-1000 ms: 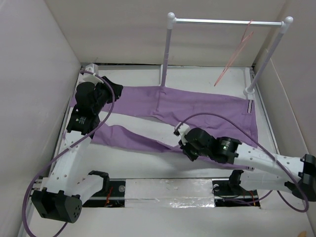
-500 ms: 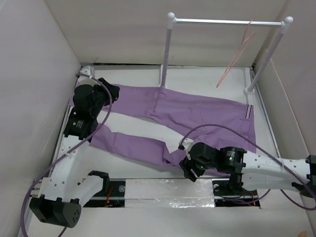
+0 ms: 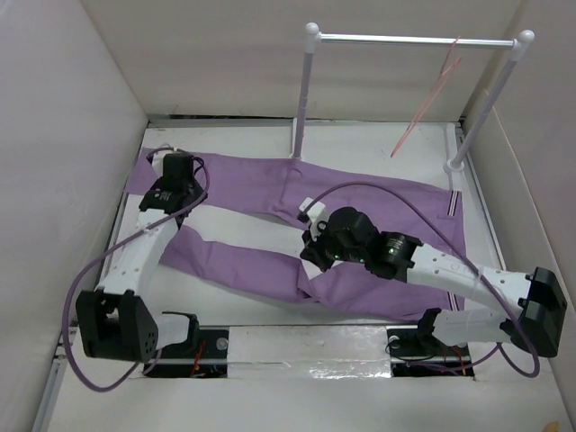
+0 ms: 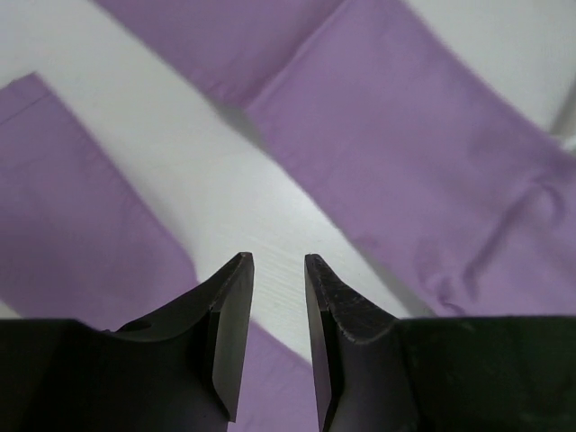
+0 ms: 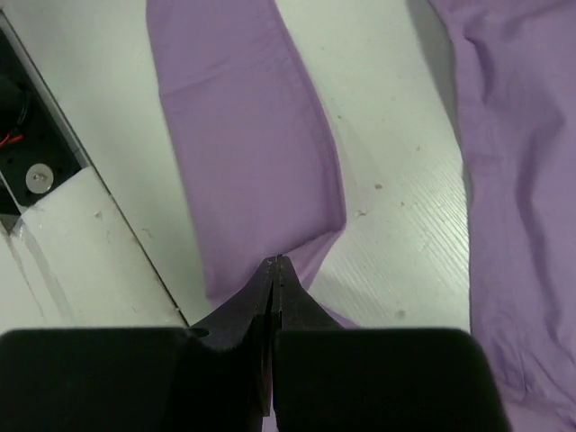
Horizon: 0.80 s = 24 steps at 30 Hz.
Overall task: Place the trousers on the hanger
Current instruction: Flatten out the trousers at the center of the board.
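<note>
The trousers (image 3: 378, 202) lie flat across the white table (image 3: 360, 142). Their two legs run out to the left and spread apart, and the striped waistband (image 3: 454, 202) sits at the right. The hanger (image 3: 430, 101) hangs well apart from them, up on the crossbar of the rack (image 3: 405, 40) near its right post.

The left arm rises from its base at the near left and stretches forward along the table's left side. Its wrist is bent down over the upper leg, close to the cuff. The left gripper (image 4: 277, 259) is parted by a narrow gap with nothing in it, and it points down at the bare strip of table between the two legs.

The right arm reaches in low from the near right corner and lies long across the seat of the trousers. Its wrist is over the crotch area. The right gripper (image 5: 275, 263) has its fingers pressed together, tips right at the edge of the lower leg. The wrist view does not make clear whether any cloth is pinched between them.
</note>
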### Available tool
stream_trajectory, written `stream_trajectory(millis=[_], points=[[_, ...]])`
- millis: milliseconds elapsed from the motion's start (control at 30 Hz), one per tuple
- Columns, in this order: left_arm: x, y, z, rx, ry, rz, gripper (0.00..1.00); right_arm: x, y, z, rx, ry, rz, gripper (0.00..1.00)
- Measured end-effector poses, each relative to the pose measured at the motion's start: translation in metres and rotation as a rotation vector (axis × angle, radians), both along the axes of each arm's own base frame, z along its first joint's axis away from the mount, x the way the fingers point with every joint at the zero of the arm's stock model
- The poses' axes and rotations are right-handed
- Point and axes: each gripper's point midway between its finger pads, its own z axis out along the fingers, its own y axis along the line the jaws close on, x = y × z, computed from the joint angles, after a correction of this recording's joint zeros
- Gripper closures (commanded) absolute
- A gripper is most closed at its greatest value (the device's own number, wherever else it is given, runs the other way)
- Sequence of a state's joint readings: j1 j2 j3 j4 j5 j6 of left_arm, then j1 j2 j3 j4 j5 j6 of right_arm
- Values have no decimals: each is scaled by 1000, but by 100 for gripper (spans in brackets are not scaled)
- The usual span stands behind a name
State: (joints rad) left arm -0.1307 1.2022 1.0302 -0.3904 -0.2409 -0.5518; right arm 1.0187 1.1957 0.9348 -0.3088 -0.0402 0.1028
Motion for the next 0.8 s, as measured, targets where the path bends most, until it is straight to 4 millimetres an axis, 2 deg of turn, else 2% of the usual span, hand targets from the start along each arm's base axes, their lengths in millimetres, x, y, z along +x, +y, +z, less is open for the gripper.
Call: stream_trajectory(millis=[67,167,200,267,300,400,467,600,700,800], points=[[-3,13,-29,19,96,58,75,4,5,0,22,-12,17,97],[-8,43,-63,14,205,162,73,17,8,11,98,-49,13,85],[-9,57,-71,10,230,208,68,23,8,14,123,-60,6,77],[-14,84,-85,2,271,293,65,33,5,15,154,-71,-4,68],[-18,99,-92,0,295,339,62,36,4,15,163,-74,-5,66],[-24,125,-114,17,371,416,60,45,-1,11,184,-75,-12,64],[-22,132,-130,37,435,431,59,45,-2,8,193,-70,-4,63],[-13,132,-164,38,533,418,56,40,-1,-1,204,-58,23,63],[0,133,-160,30,499,423,55,37,-1,-7,204,-49,35,63],[4,135,-160,31,488,437,55,35,-1,-8,206,-48,41,63]])
